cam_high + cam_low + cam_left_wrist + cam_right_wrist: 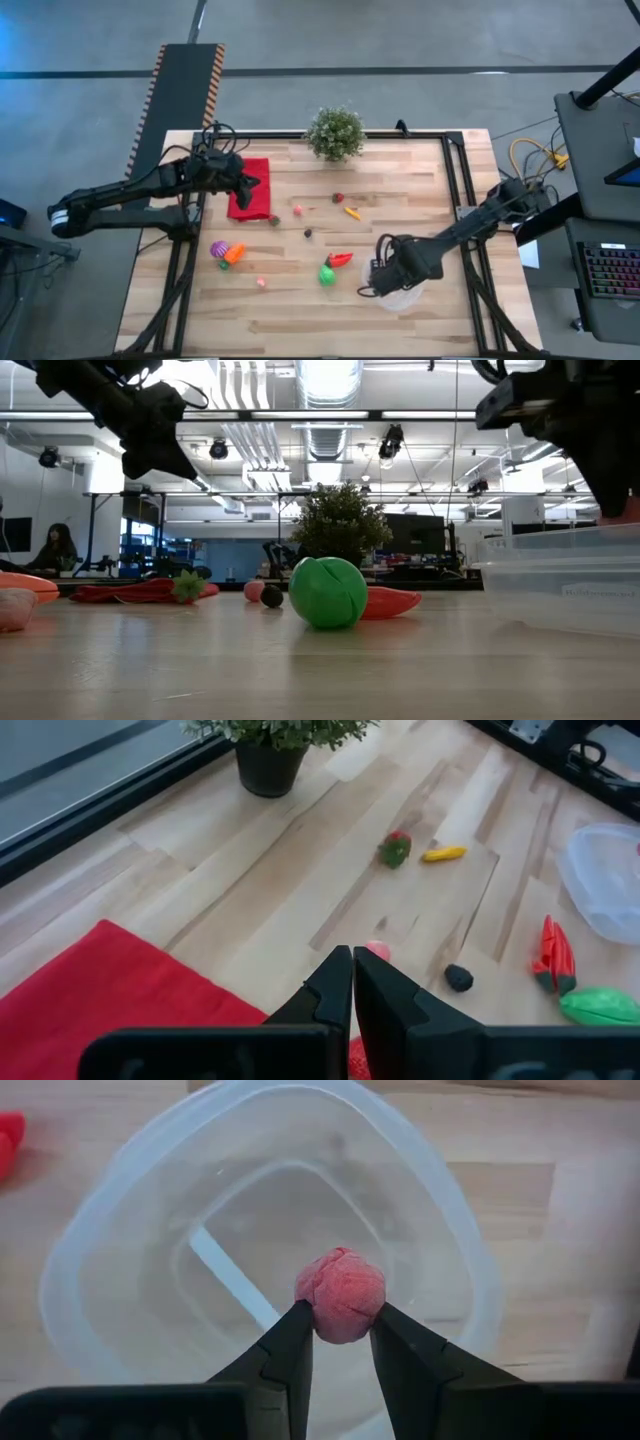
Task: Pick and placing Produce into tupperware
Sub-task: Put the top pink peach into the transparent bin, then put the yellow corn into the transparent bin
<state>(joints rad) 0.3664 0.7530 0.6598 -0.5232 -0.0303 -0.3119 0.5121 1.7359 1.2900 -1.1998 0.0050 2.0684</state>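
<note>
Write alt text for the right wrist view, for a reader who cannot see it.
The right gripper holds a small pink-red ball of toy produce between its two dark fingers, directly above the open, clear tupperware, which looks empty. The container sits on a light wooden table, and a bit of a red piece shows at the picture's edge.

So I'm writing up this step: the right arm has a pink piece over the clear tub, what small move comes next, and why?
Probably open the right end effector and let go. It pinches the pink piece directly above the tub's opening, and no other piece shows inside, so a drop should land cleanly. The left end effector waits shut above the red cloth.
</note>
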